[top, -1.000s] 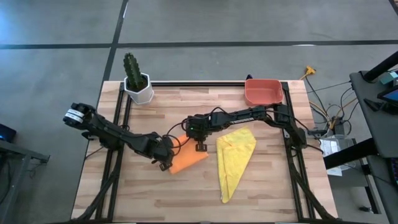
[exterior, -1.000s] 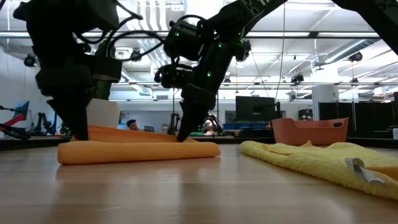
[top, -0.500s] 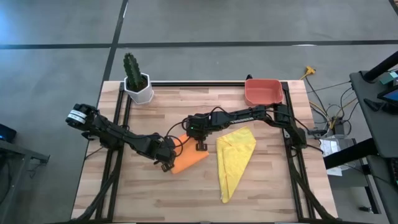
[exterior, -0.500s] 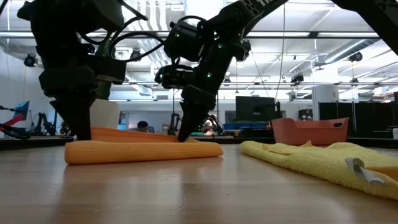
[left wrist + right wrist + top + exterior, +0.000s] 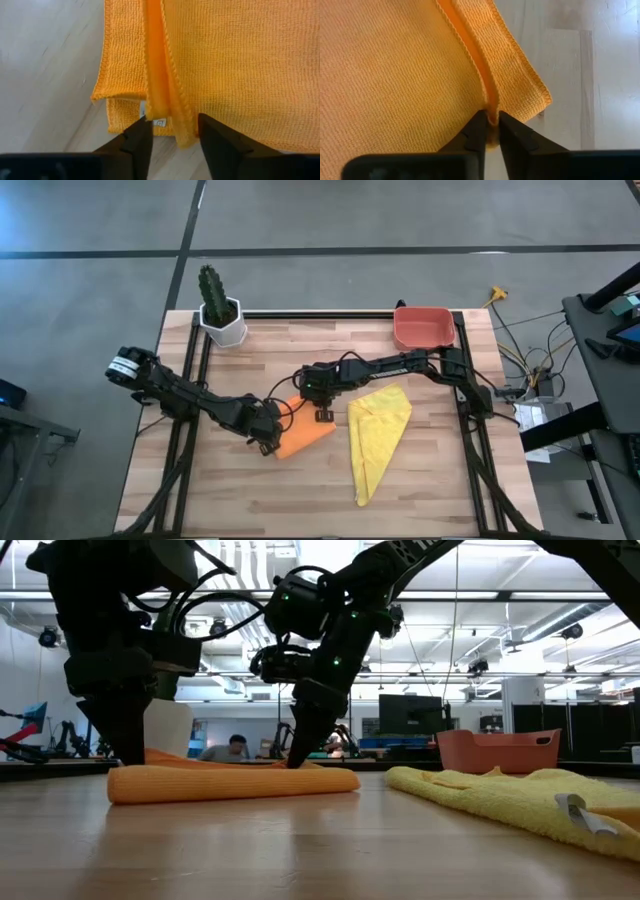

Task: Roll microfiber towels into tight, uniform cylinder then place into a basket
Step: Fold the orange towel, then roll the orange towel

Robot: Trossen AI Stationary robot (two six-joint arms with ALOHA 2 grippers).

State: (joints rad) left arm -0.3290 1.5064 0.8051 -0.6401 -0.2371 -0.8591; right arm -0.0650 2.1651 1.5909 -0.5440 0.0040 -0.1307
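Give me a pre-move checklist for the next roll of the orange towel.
1. Right end effector pinching the orange towel fold: ok, fingers nearly shut on the edge.
2. Left end effector gripping the same fold: not ok, fingers open astride it.
3. Towel rolled into a tight cylinder: not ok, only a low fold in the low view.
4. Yellow towel apart from the orange one: ok.
5. Basket ready: ok, empty; it stands at the table's far edge.
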